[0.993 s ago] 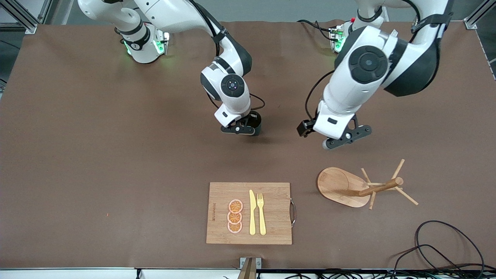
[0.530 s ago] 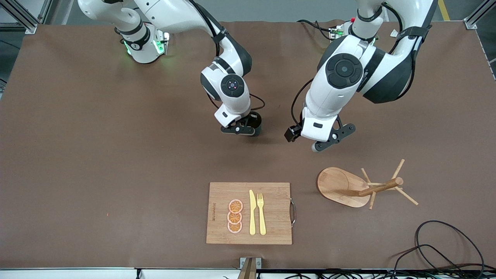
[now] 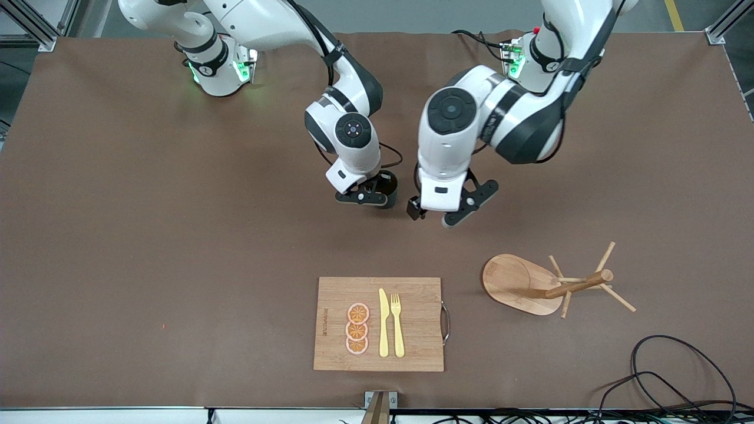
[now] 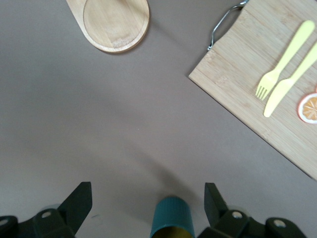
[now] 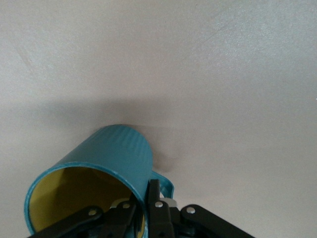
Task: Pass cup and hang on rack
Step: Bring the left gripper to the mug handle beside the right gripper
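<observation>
Nearest the front camera lies a wooden cutting board [image 3: 379, 324] with a yellow knife [image 3: 383, 323], a yellow fork [image 3: 397, 324] and three orange slices [image 3: 357, 328]. Beside it, toward the left arm's end of the table, stands the rack [image 3: 551, 284], its pegs all bare. Black cables [image 3: 677, 377] trail at the table corner there.

Farther up, over the middle of the table, the two grippers meet. The right gripper [image 3: 366, 197] is closed on the rim of the cup [image 5: 96, 177], pinching its wall just beside the handle, and holds it tilted above the bare tabletop. Over the past second the left gripper [image 3: 443, 213] has swung in from above the rack's side and now hangs above and beside the cup with its jaws fully apart; the cup's teal wall is still below its open fingers [image 4: 74, 203]. The handover looks about to begin, but the left gripper has not yet closed.
</observation>
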